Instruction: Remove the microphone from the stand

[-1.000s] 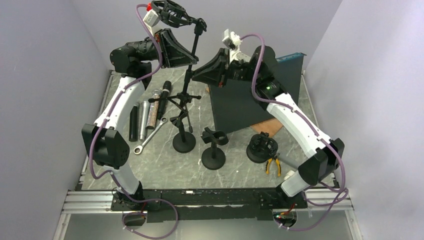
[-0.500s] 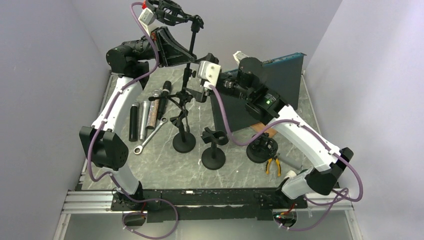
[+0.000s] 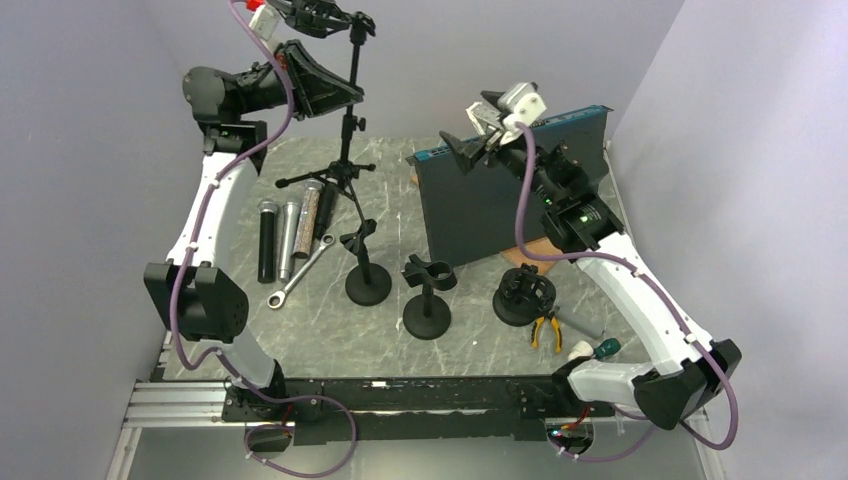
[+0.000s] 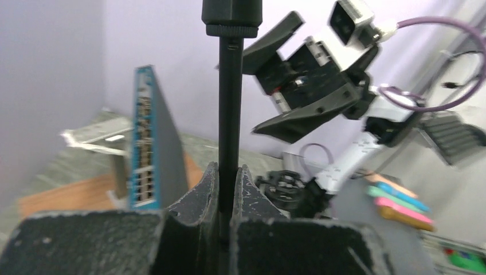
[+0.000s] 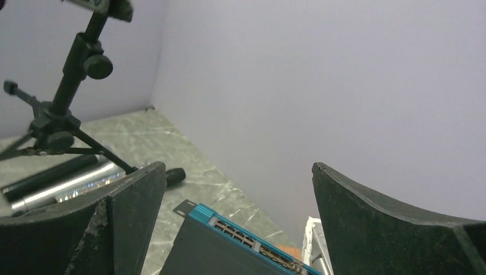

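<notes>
Top external view: the left gripper (image 3: 348, 95) is pinched on the upper pole of the stand (image 3: 347, 140). The shock mount (image 3: 318, 12) at its head sits at the frame's edge. It looks empty, though the crop leaves that uncertain. Four microphones (image 3: 290, 235) lie side by side on the table (image 3: 460, 300), just left of the tripod feet and well apart from both sets of jaws. The right gripper (image 3: 472, 130) hangs spread wide and empty above the network switch (image 3: 500, 195), well clear of the stand.

Left wrist view: both fingers press on the pole, which runs upright between them.

Right wrist view: the fingers (image 5: 395, 229) stand far apart with nothing between them. The stand and the microphones are off to the left.

Judgement: the removal appears done, and what remains is setting the stand down. Recommended: hold the pinch firm, lower the pole plumb so that the feet land beside the microphones and not on them, release only once all the legs bear, and leave the right arm parked.
</notes>
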### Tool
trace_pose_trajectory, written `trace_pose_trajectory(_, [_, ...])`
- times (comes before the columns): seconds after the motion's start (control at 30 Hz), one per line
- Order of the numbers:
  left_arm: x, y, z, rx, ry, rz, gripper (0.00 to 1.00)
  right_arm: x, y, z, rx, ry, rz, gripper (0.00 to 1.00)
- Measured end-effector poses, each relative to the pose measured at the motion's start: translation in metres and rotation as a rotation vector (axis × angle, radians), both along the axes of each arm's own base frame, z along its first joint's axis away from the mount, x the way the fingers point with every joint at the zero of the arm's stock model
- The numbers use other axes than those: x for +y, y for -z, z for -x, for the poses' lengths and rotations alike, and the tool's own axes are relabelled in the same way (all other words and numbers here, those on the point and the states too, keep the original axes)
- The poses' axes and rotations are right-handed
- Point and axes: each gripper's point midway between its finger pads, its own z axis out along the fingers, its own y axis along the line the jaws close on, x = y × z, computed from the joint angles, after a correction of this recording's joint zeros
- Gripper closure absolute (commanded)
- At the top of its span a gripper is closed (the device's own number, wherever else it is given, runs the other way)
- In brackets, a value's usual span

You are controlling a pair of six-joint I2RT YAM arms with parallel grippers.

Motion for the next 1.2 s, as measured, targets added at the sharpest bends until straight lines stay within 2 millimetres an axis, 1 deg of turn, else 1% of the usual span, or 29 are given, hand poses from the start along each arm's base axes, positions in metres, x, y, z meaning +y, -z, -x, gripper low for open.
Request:
trace_pose_trajectory(0.07, [0.011,-0.001,-0.012,-0.04,-0.07,-0.001,1.0,-0.012,-0.01,-0.002,0.01,0.032,-0.059,0.0])
trace_pose_trajectory(0.17, [0.024,-0.006,-0.024,-0.114,-0.165,0.0,1.0,-0.017,-0.017,0.005,0.021,0.025,-0.111,0.0])
trace_pose_trajectory(0.33, [0.038,-0.015,-0.039,-0.238,-0.298,0.032,1.0,-0.022,-0.014,0.018,0.055,0.007,-0.161,0.0])
trace_pose_trajectory(0.43, [0.042,-0.003,-0.047,-0.3,-0.354,0.065,1.0,-0.024,-0.009,0.024,0.073,0.001,-0.174,0.0])
trace_pose_trajectory(0.5, [0.044,0.014,-0.057,-0.339,-0.39,0.08,1.0,-0.025,-0.006,0.027,0.081,-0.001,-0.177,0.0])
trace_pose_trajectory(0.63, [0.05,0.05,-0.088,-0.377,-0.483,0.088,1.0,-0.027,-0.004,0.029,0.087,0.001,-0.179,0.0])
trace_pose_trajectory(0.73, [0.054,0.067,-0.112,-0.392,-0.53,0.097,1.0,-0.029,-0.003,0.032,0.091,0.003,-0.178,0.0])
trace_pose_trajectory(0.8, [0.056,0.077,-0.123,-0.404,-0.551,0.113,1.0,-0.031,-0.002,0.035,0.093,0.003,-0.179,0.0])
trace_pose_trajectory(0.83, [0.056,0.085,-0.128,-0.407,-0.559,0.121,1.0,-0.032,-0.001,0.037,0.094,0.004,-0.179,0.0])
trace_pose_trajectory(0.93, [0.054,0.114,-0.139,-0.396,-0.564,0.129,1.0,-0.035,0.0,0.041,0.094,0.007,-0.181,0.0])
trace_pose_trajectory(1.1, [0.038,0.174,-0.153,-0.329,-0.533,0.117,1.0,-0.036,0.004,0.042,0.106,0.011,-0.174,0.0])
trace_pose_trajectory(1.2, [0.03,0.203,-0.155,-0.29,-0.518,0.11,1.0,-0.035,0.008,0.041,0.12,0.011,-0.171,0.0])
